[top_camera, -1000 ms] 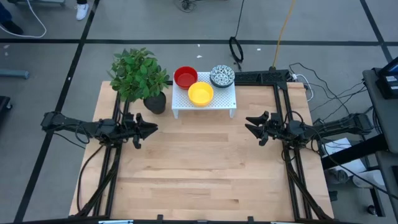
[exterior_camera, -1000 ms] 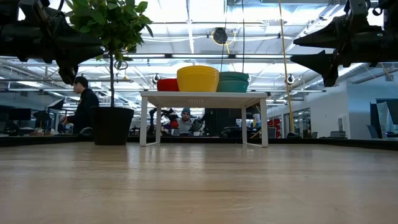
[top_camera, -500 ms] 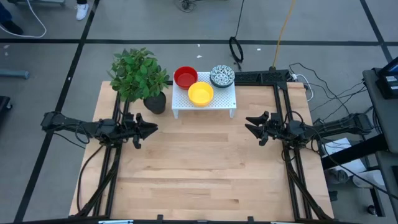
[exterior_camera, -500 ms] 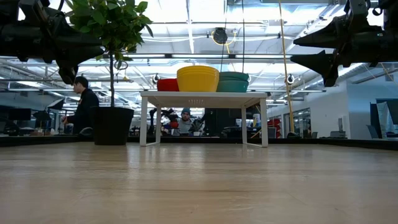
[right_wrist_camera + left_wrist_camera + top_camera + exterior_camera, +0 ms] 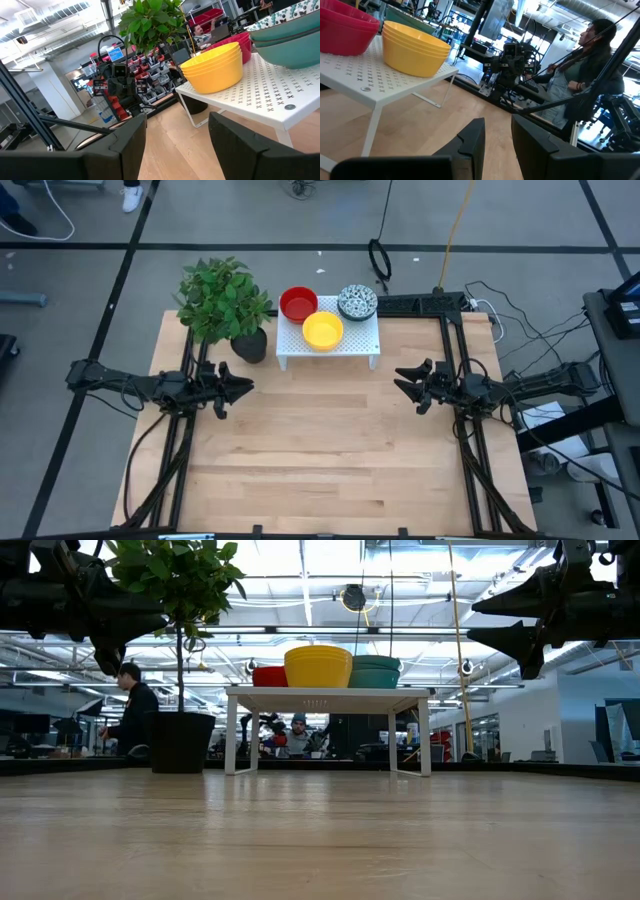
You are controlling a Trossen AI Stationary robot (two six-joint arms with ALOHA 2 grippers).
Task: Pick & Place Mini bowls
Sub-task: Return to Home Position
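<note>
Three stacks of mini bowls stand on a small white perforated stand [image 5: 350,345] at the table's far middle: red [image 5: 298,303], yellow [image 5: 322,329], and patterned blue-grey [image 5: 357,301]. They also show in the low view, with the yellow stack [image 5: 318,666] in front. My left gripper [image 5: 246,386] hovers mostly shut at the table's left, fingers pointing right. My right gripper [image 5: 401,383] hovers open at the table's right, fingers pointing left. Both are empty and well above the table. In the left wrist view the yellow stack [image 5: 415,47] and red stack [image 5: 345,32] show.
A potted green plant in a black pot [image 5: 248,343] stands left of the stand, at the far left. The wide wooden table [image 5: 320,450] lies bare in front of the stand. A person [image 5: 580,80] is beyond the table's right; another person [image 5: 135,710] beyond its far side.
</note>
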